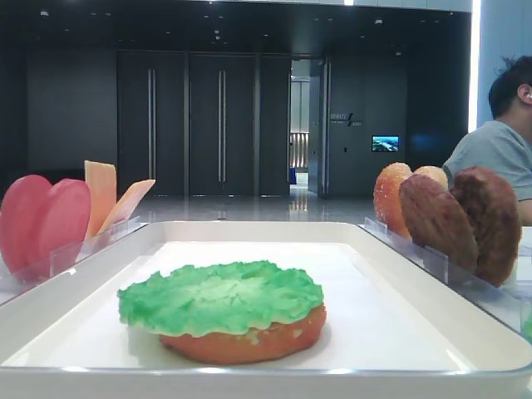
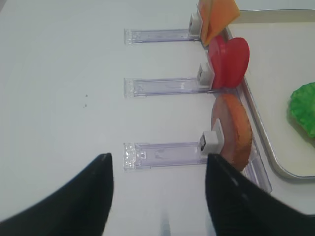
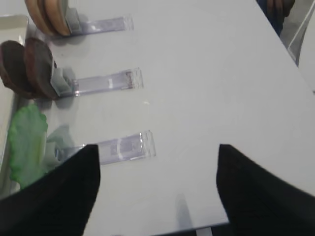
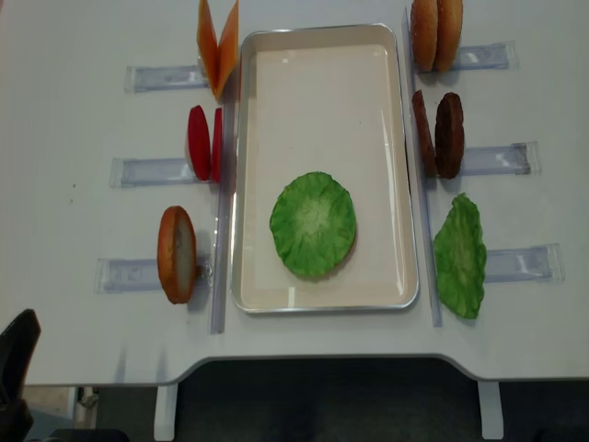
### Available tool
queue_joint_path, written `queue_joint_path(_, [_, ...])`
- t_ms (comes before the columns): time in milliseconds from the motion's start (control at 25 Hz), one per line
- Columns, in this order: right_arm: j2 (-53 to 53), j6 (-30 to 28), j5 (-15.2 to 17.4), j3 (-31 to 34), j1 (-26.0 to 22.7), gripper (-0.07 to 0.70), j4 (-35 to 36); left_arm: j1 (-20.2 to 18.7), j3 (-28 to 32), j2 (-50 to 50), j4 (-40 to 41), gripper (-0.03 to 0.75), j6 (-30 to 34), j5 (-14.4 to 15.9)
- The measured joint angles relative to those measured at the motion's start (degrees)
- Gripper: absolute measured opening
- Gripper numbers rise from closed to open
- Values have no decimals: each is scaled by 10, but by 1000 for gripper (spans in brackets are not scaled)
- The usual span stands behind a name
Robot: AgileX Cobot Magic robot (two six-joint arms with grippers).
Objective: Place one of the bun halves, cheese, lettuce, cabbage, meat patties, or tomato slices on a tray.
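Crinkling green lettuce (image 4: 313, 224), smooth white tray (image 4: 322, 83)

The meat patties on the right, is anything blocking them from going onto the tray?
Nothing visible does. The meat patties stand in a clear holder right beside the tray rim. The open right gripper hovers over bare table nearby.

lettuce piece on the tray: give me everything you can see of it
The lettuce is a bright green, roughly round, flat leaf with a bumpy crinkled surface, a paler centre and a wavy edge; it looks like moulded plastic. It lies flat on top of a bun half, whose orange-brown edge shows beneath it in the low exterior view. The stack sits in the near half of the white tray, clear of the rim. No gripper touches it. A second lettuce leaf stands outside the tray on the right.
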Motion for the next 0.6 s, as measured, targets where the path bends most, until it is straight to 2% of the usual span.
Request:
queue_joint_path(240, [-16,-26,-3,5,0,487,4,0,0,0,0,452,0,0])
queue_joint_path(600, [-16,-45,-31,23,0,487,15,0,0,0,0,452,0,0])
